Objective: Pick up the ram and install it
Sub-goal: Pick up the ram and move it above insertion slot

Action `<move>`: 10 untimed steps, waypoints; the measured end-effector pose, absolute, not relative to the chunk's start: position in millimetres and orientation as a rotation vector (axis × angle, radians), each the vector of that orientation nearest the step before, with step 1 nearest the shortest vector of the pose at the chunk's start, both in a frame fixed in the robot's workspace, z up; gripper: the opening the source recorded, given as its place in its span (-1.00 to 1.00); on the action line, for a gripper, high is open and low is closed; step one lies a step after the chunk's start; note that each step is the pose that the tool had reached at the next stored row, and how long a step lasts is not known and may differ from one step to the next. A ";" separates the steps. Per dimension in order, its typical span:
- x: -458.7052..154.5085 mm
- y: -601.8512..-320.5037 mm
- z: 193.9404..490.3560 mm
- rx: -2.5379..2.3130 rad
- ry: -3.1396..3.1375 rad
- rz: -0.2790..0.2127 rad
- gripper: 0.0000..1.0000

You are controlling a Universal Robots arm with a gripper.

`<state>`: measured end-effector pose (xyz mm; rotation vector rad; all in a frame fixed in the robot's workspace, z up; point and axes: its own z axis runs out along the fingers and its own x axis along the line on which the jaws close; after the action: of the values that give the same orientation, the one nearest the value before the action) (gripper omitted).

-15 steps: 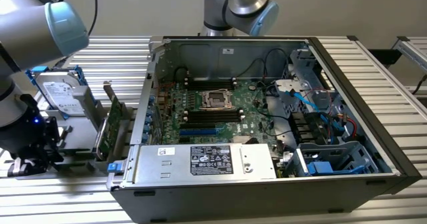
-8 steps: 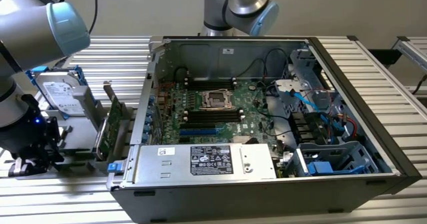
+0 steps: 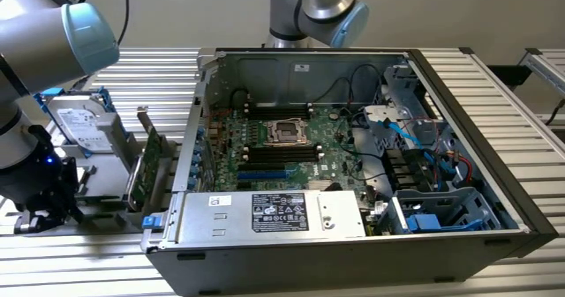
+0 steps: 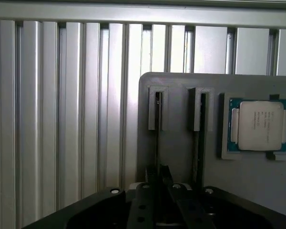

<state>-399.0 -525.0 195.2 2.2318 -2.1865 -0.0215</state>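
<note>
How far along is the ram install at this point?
Done: nothing installed yet; the memory slots look bare. In hand: the gripper sits low over the ram, which stands on edge in its gray holder, not lifted. Left: pulling it out and seating it.

Open computer case (image 3: 481,138) at centre of exterior view, on slatted metal desk (image 3: 159,65). Inside, green motherboard (image 3: 340,148) with processor socket (image 3: 289,131); labelled power supply (image 3: 274,214) along lower edge; blue cables (image 3: 401,133) at right. Hard drive (image 3: 81,122) and upright expansion card (image 3: 145,168) at left. In wrist view, grey tray (image 4: 178,148) holding processor chip (image 4: 260,125).
</note>
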 end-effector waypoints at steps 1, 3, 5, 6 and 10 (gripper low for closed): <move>-399.1 -525.0 195.2 2.232 -2.187 -0.021 -0.73; -399.1 -525.0 195.2 2.232 -2.187 -0.021 -0.73; -399.1 -525.0 195.2 2.232 -2.187 -0.021 -0.73; -399.1 -525.0 195.2 2.232 -2.187 -0.021 -0.73; -399.1 -525.0 195.2 2.232 -2.187 -0.021 -0.73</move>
<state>-399.1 -525.0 195.2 2.2316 -2.1866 -0.0214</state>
